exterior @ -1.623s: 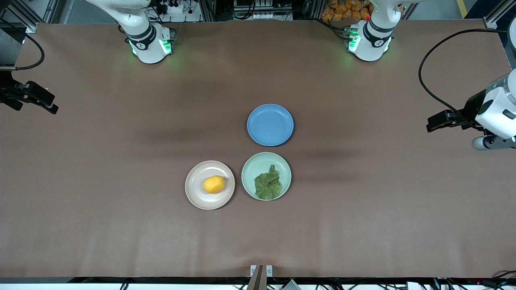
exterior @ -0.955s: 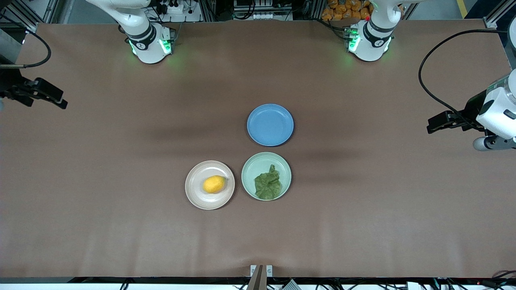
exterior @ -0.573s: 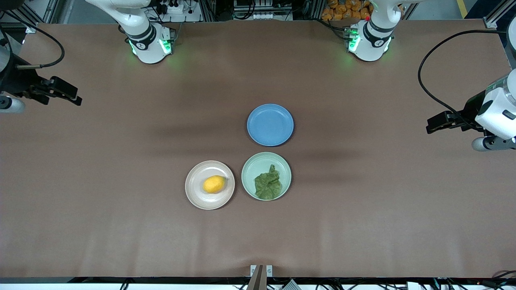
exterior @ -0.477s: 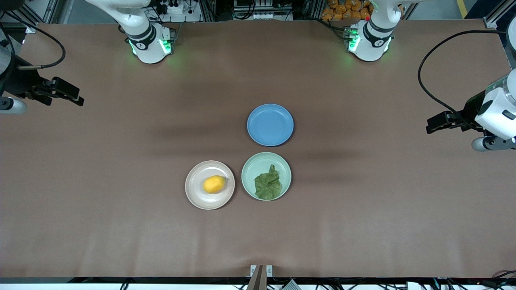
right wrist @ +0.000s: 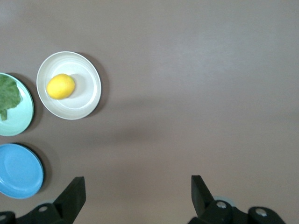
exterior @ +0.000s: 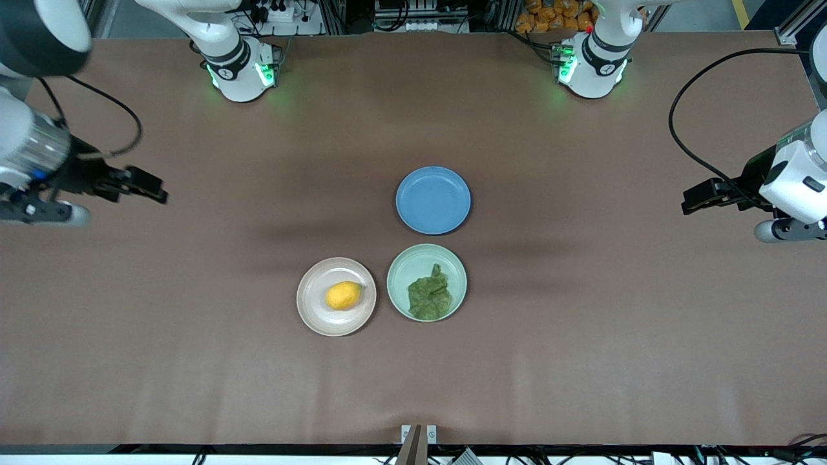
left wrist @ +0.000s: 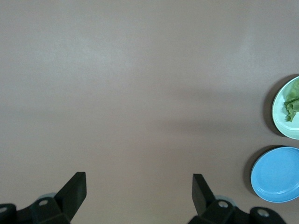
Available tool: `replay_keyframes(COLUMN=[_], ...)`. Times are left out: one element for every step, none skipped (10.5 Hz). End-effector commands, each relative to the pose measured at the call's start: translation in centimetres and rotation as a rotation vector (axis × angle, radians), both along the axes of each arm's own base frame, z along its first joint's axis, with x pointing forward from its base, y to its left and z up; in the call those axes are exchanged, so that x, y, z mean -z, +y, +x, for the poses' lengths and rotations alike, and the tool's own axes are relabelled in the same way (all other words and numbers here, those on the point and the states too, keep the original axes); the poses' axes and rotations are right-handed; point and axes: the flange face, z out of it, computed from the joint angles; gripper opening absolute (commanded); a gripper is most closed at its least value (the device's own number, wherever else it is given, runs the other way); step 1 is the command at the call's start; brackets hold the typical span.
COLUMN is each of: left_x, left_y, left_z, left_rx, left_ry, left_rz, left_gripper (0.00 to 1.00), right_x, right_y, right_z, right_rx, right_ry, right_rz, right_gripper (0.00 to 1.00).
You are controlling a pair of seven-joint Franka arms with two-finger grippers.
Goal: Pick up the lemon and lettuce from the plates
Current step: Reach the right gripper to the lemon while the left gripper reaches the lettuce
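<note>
The lemon [exterior: 343,296] lies on the beige-pinkish plate [exterior: 313,310], and shows on it in the right wrist view [right wrist: 60,86]. The lettuce [exterior: 429,298] lies on the pale mint green plate [exterior: 397,266] beside it, toward the left arm's end; a part shows in the left wrist view [left wrist: 292,108]. My right gripper [exterior: 152,188] is open and empty, over bare table toward the right arm's end. My left gripper [exterior: 692,200] is open and empty, over bare table at the left arm's end.
An empty blue plate [exterior: 433,200] sits farther from the front camera than the mint green plate. It also shows in the left wrist view [left wrist: 276,174] and the right wrist view [right wrist: 18,171]. A brown cloth [exterior: 581,355] covers the table.
My right gripper has come in from the table's edge toward the plates. The left arm has barely moved. The lemon, lettuce and plates have not moved.
</note>
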Motion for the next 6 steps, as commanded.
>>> replay_keyframes(left_x=[-0.3,-0.3,-0.3,-0.3,-0.2,-0.2], left_y=[0.1,0.0,0.0,-0.1,-0.3,-0.4], left_z=[0.0,0.0,0.0,0.0,0.0,0.0], left_rx=[0.024,0.025,0.025,0.028,0.031,0.033], left_ry=[-0.01,-0.01,-0.01,-0.01,-0.008,-0.008], left_rz=[-0.014,-0.014,-0.014,-0.014,-0.015,-0.015], left_gripper=[1.0,1.0,1.0,1.0,1.0,1.0], right_x=[3.7,5.1,6.3,7.9,9.7,11.9], right_y=[5.4,6.8,7.4,8.5,9.2,9.7], right_z=[2.0,2.6,3.2,3.8,4.6,5.5], right_rx=[0.123,0.199,0.235,0.221,0.216,0.219], right_ry=[-0.002,0.007,0.008,0.012,0.007,0.005], right_rz=[-0.046,-0.064,-0.061,-0.062,-0.057,-0.052], right_gripper=[1.0,1.0,1.0,1.0,1.0,1.0])
